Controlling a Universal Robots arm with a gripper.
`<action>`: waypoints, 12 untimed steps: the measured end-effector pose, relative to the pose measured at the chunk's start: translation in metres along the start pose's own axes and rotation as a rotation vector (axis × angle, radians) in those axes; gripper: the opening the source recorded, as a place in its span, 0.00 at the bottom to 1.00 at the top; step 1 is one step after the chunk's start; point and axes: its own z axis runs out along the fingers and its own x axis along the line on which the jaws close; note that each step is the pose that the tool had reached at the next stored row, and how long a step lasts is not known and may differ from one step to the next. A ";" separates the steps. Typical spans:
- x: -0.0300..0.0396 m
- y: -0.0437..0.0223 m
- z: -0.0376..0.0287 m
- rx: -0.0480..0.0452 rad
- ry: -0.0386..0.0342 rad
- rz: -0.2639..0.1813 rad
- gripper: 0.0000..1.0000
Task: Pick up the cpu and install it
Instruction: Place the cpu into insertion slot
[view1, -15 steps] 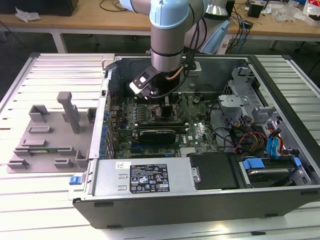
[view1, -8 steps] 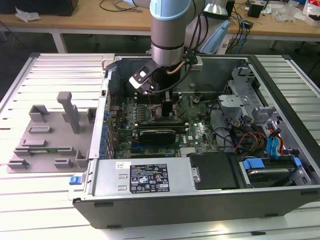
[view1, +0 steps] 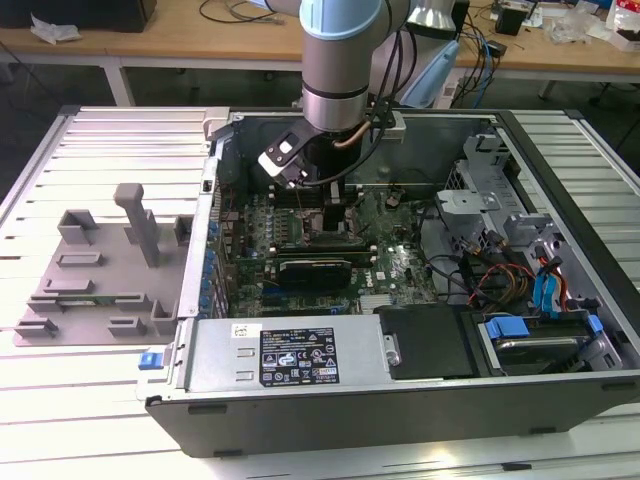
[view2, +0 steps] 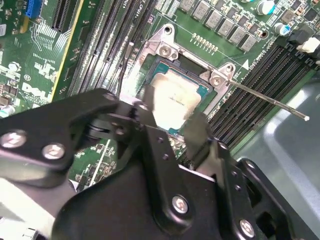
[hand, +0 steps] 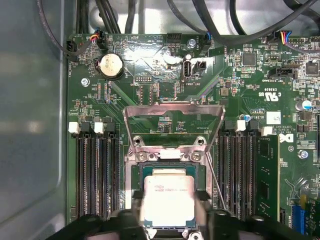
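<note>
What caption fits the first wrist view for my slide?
Gripper over the cpu at the open socket, load plate raised.

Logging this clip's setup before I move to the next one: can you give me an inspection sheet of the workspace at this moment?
Surface: white slatted table carrying an open computer case.
Job's things: cpu at the board's socket, with the metal clamp frame raised; whether it is seated cannot be told.
Clutter: grey holder tray on the table, at the exterior view's left of the case.
Grippers: gripper down at the cpu; grip cannot be told.
Cables: black cables along the board's edge; coloured leads by the drive bay.
Surroundings: wooden benches behind the table.
</note>
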 end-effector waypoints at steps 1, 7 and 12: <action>0.0000 0.0000 -0.0001 0.0001 -0.0001 0.000 0.47; 0.0000 0.0000 -0.0002 0.0001 -0.0001 0.000 0.11; -0.0001 -0.0001 -0.0002 0.0001 -0.0002 0.000 0.11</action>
